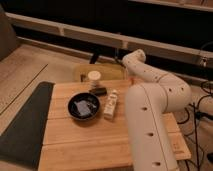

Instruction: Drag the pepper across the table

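Observation:
The pepper [131, 80] shows only as a small orange-red spot at the far edge of the wooden table [85, 140], tight against my white arm. My gripper [128, 74] hangs under the bent wrist [135, 56], right at that spot, and my own forearm mostly hides it. I cannot tell whether it touches the pepper.
A dark round bowl [83, 106] holding small items sits mid-table. A white bottle [111, 104] lies just to its right. A cream-lidded jar [93, 76] and a small dark item [100, 91] stand behind. A dark grey mat [22, 125] lies left. A yellowish tray [102, 70] is beyond the table.

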